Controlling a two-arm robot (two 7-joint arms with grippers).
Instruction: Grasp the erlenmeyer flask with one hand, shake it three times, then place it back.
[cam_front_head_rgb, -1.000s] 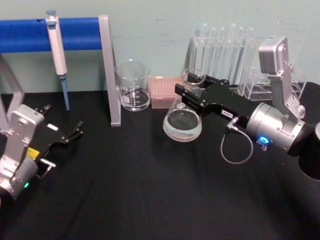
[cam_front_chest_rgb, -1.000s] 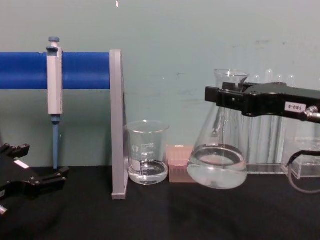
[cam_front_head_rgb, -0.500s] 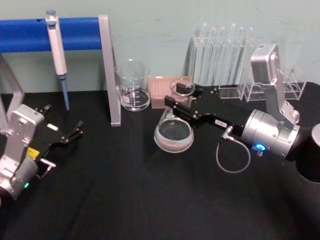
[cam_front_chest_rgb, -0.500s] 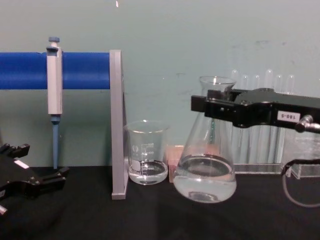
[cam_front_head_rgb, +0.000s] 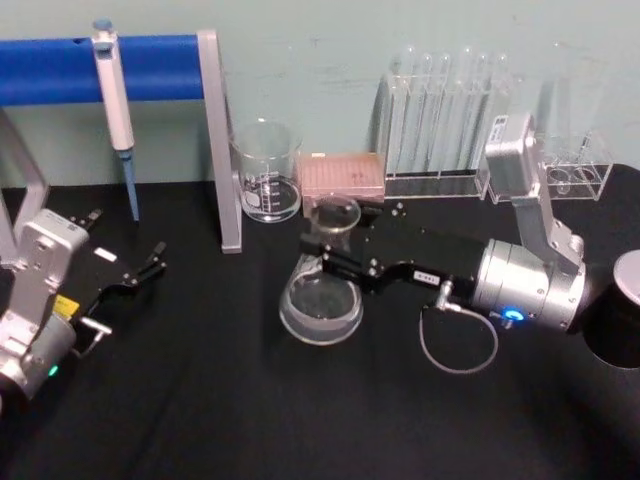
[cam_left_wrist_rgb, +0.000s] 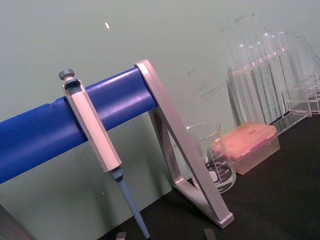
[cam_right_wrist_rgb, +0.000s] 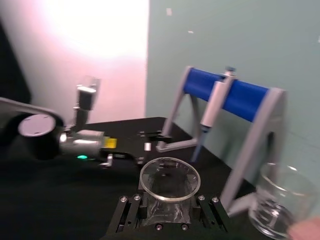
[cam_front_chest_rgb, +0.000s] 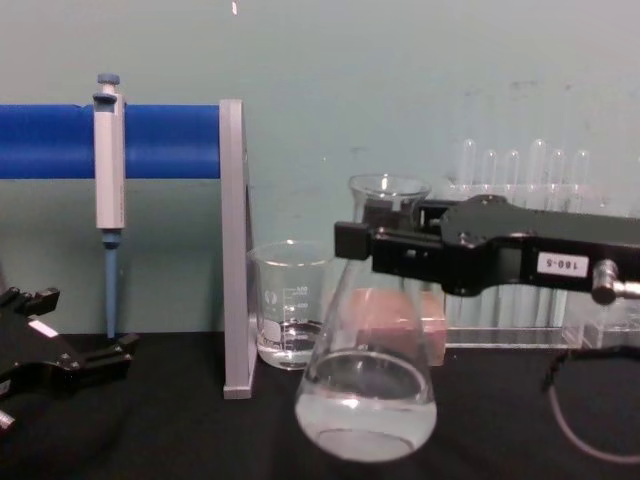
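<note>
Right pincer (cam_front_head_rgb: 328, 262) is clamped on the narrow neck of the flask (cam_front_head_rgb: 320, 308), reaching out level from its silver wrist, so the grasp itself is done. In the chest view the flask (cam_front_chest_rgb: 367, 400) hangs below the pincer (cam_front_chest_rgb: 365, 242) with its wide base low over the bench (cam_front_head_rgb: 250, 400) and a shallow pool of clear liquid inside; whether the base touches the black surface cannot be told. It leans a little, which suggests it is being carried or swung rather than resting. How many shakes have been made cannot be read from this moment. Shaking the flask, setting it down and letting go of the neck is judged to be what is left.

Left pincer (cam_front_head_rgb: 128, 230) lies parked well away from the working pincer, low over the bench, its fingers spread and holding nothing.

A black cloth covers the bench, which is backed by a pale green wall (cam_front_head_rgb: 320, 40). Beyond the right pincer, against the wall, stand a beaker (cam_front_head_rgb: 266, 172) and a pink box (cam_front_head_rgb: 343, 176), near it but apart from the flask. Behind the pincer's arm a clear rack holds tall test tubes (cam_front_head_rgb: 440, 110). Farther past the beaker, a pipette (cam_front_head_rgb: 113, 95) hangs from a blue bar (cam_front_head_rgb: 50, 68) on a grey frame
</note>
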